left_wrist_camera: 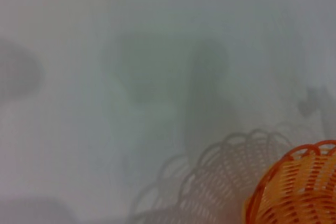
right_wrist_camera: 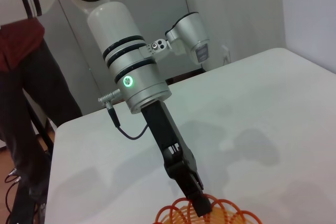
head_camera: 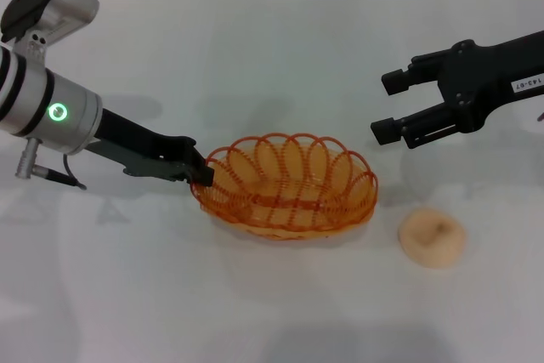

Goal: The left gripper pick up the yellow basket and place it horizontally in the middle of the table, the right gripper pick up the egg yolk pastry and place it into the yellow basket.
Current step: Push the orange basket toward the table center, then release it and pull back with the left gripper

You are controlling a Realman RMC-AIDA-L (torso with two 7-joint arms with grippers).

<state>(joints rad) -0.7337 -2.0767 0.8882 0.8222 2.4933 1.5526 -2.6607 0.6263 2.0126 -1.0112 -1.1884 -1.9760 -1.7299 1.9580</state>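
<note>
The right claw (head_camera: 387, 106) bears a small label, "143-07".

Table (head_camera: 280, 57): carries everything.
Basket (head_camera: 287, 184): on the table, about midway between its left and right edges, nearer the front edge than the back; long side running left to right.
Pastry (head_camera: 433, 237): on the table right of the basket, a little nearer the front edge; close by but apart from it, outside it.
Left gripper (head_camera: 197, 169): reaches in from the left edge, its tip at the basket's left rim, touching it.
Right gripper (head_camera: 398, 106): comes in from the right edge, above the table, behind the pastry and beyond the basket's right end; apart from both.
</note>
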